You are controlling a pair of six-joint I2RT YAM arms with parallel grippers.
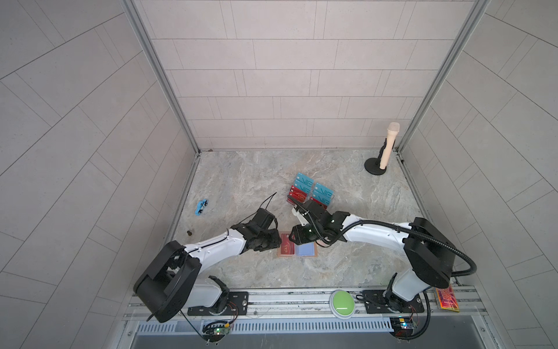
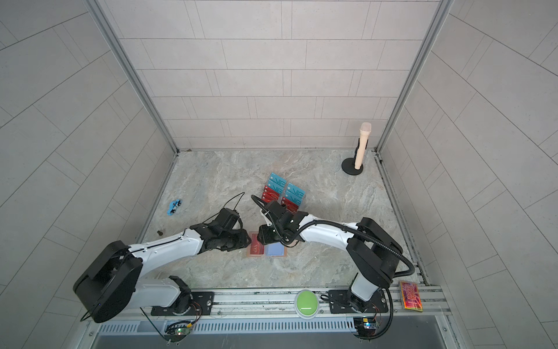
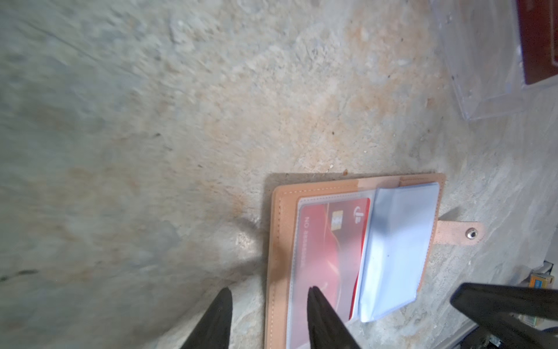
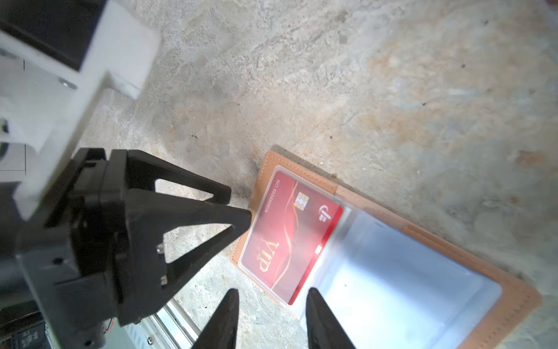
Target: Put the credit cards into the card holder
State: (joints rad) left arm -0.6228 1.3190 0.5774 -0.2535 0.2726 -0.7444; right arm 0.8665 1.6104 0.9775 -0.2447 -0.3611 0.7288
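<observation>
Partly hidden card holder [image 1: 305, 250], red card [image 4: 290, 235] sleeved, left end effector [image 3: 269, 290] apart, right end effector [image 4: 273, 291] apart

A marble-patterned tabletop [image 1: 241, 181] sits inside pale tiled walls [image 1: 271, 75]. In the far right corner a beige microphone [image 1: 389, 145] stands upright on a round black base [image 1: 375, 167]. Near the left edge lies a small blue object [image 1: 201, 207], possibly a toy car, with a tiny dark piece [image 1: 189, 233] nearer the front. On the front metal rail [image 1: 287, 297] sits a green button [image 1: 342, 303]. An orange-pink patterned slab [image 1: 447, 297] lies at the rail's right end. The left wrist view shows a clear acrylic stand [image 3: 483, 75].
</observation>
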